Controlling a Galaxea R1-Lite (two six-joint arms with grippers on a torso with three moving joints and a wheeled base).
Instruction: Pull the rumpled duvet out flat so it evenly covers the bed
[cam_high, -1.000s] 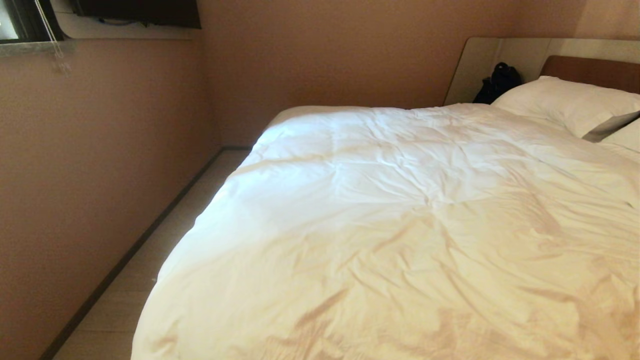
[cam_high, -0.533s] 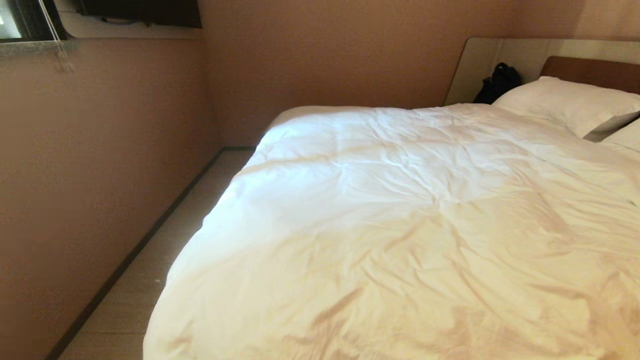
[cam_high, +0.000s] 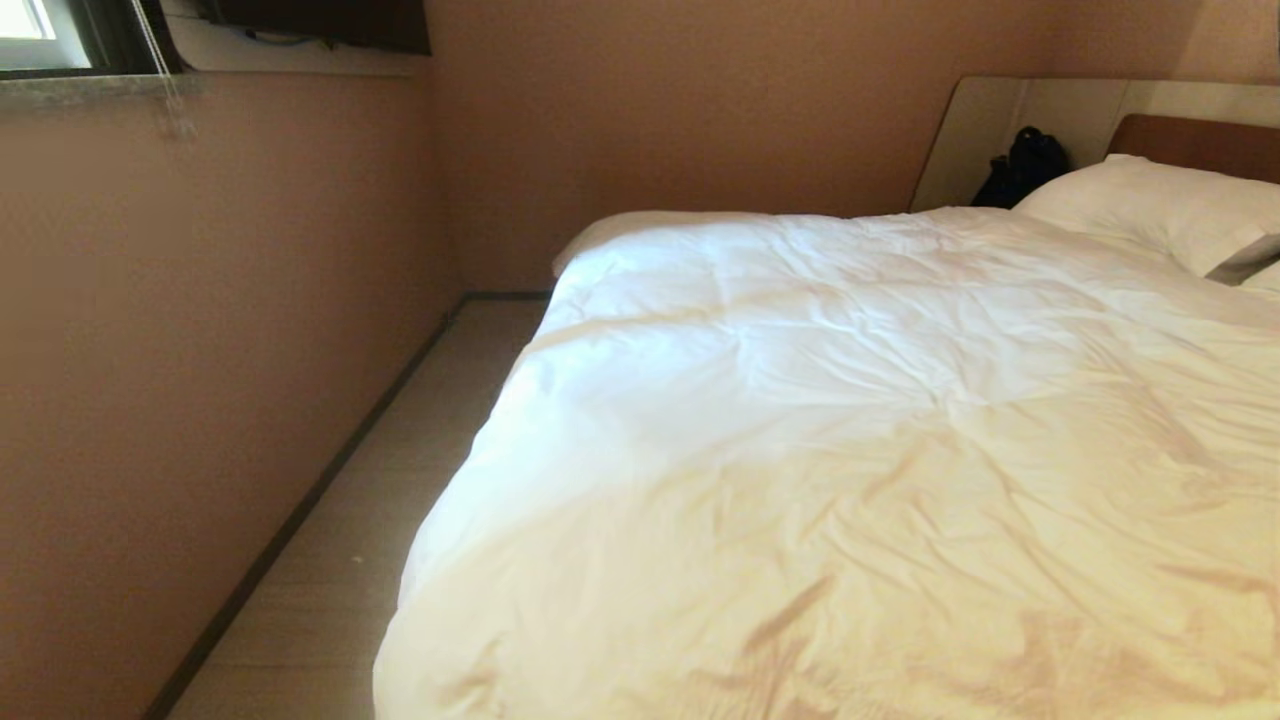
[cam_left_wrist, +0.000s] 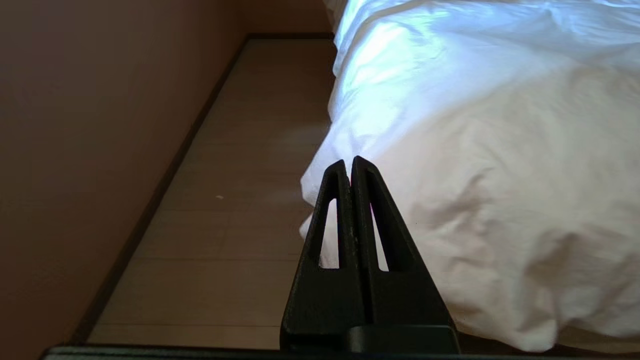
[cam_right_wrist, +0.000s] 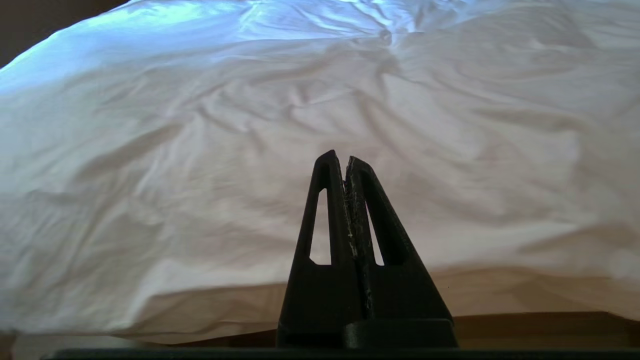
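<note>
Both of my tools are out of the head view, where only the room shows. The duvet (cam_high: 850, 460) lies spread over the bed (cam_high: 1195, 145), wrinkled, reaching up to the pillows (cam_high: 1150, 205) at the brown headboard. A strip of sheet shows at the far corner beyond the duvet's edge. A black bag (cam_high: 1025, 165) sits beside the pillows against the pale panel. Compared with the pictures of a second ago, the whole scene has slid to the right: the duvet's near corner, the floor (cam_high: 340, 560) and the window (cam_high: 40, 35) all sit further right, and more of the window shows. That is my body moving to the left; the duvet's folds lie as they did.

Left wrist view: my left tool (cam_left_wrist: 350, 162) has its two black fingers pressed together, holding nothing. It hangs in the air before the duvet's (cam_left_wrist: 475, 150) drooping corner, with the floor (cam_left_wrist: 240, 200) and the wall alongside.

Right wrist view: my right tool (cam_right_wrist: 345, 160) likewise has its fingers closed on each other, empty, facing the duvet's (cam_right_wrist: 250, 125) hanging side. Below the duvet's lower edge the bed's dark wooden base (cam_right_wrist: 525, 325) shows.
</note>
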